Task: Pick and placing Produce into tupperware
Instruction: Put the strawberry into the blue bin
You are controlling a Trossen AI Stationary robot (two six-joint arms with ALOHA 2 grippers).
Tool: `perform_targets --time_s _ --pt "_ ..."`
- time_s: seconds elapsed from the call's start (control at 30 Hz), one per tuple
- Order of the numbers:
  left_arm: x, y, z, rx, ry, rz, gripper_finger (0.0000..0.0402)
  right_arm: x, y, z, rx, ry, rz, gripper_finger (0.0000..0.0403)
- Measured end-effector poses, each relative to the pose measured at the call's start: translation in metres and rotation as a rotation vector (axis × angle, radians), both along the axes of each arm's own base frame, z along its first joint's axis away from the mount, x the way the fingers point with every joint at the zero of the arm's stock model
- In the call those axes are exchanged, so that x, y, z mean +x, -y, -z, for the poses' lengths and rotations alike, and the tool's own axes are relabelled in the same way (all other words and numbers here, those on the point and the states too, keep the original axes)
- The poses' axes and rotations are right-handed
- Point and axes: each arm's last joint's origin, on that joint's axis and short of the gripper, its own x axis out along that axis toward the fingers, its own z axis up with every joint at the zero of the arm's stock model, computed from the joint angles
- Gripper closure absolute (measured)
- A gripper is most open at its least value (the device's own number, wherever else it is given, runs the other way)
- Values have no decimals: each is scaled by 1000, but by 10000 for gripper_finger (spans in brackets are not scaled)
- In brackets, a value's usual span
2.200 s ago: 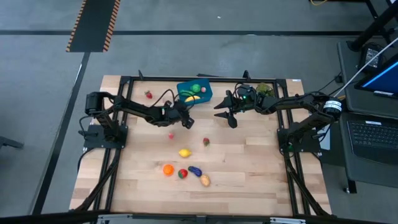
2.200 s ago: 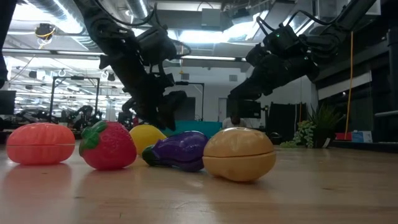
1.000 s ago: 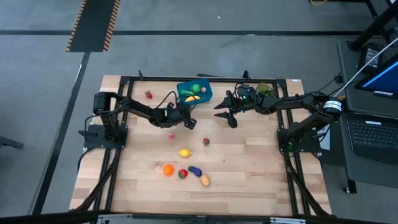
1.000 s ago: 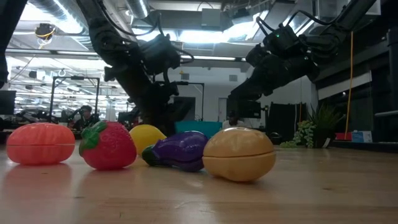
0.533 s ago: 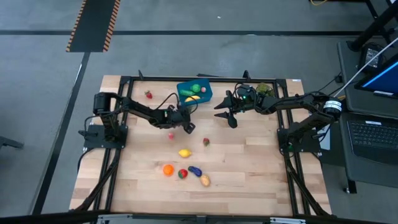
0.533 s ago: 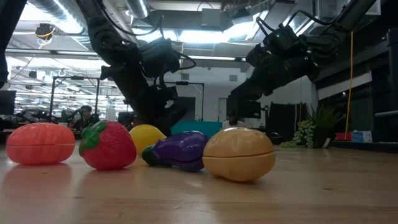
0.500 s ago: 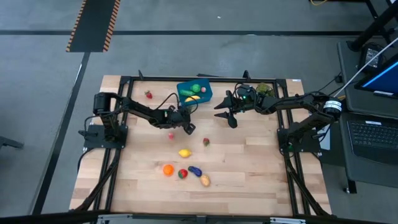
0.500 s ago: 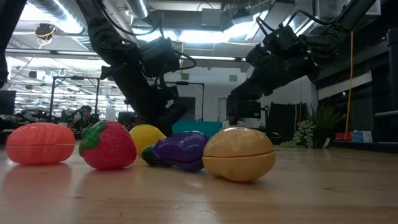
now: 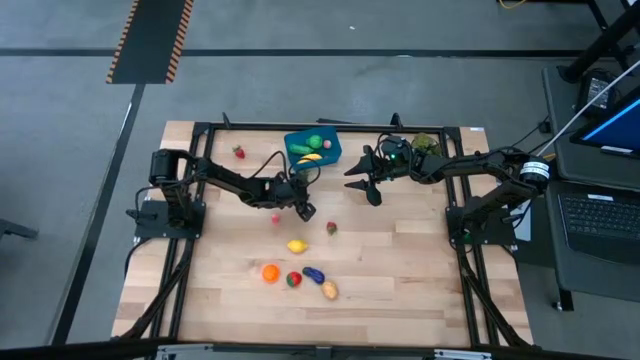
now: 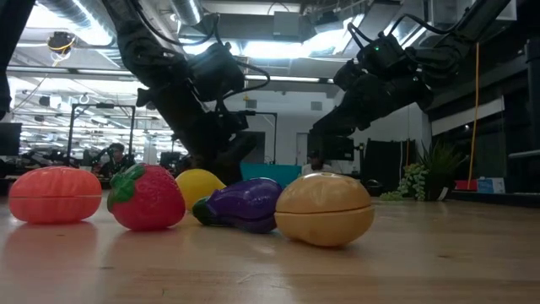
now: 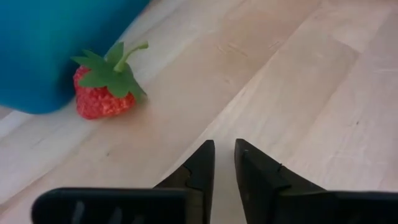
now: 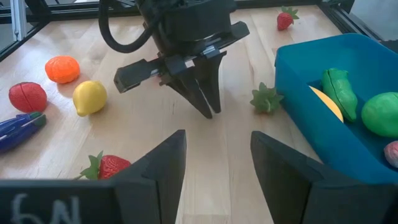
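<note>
In the lower middle of the high view lie a potato (image 9: 329,290), eggplant (image 9: 314,274), red fruit (image 9: 293,279), orange (image 9: 270,272) and lemon (image 9: 296,245). Above them, near frame centre, the left gripper (image 9: 309,211) hangs empty, fingers a narrow slit apart, between two strawberries (image 9: 275,217) (image 9: 331,228). Farther up, the blue tupperware (image 9: 334,151) holds green and yellow produce, and the right gripper (image 9: 372,195), jaws clearly parted and empty, hovers to its right.
</note>
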Motion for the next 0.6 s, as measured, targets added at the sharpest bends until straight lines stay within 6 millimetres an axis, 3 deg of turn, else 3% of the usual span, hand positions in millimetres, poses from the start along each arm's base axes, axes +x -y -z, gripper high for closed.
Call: perform_targets --time_s 0.17,0.6 --pt "0 -2 -1 17 5 -21 311 0 0 0 0 0 0 220" --pt "1 0 -1 69 -18 15 159 0 0 0 1 -1 0 220"
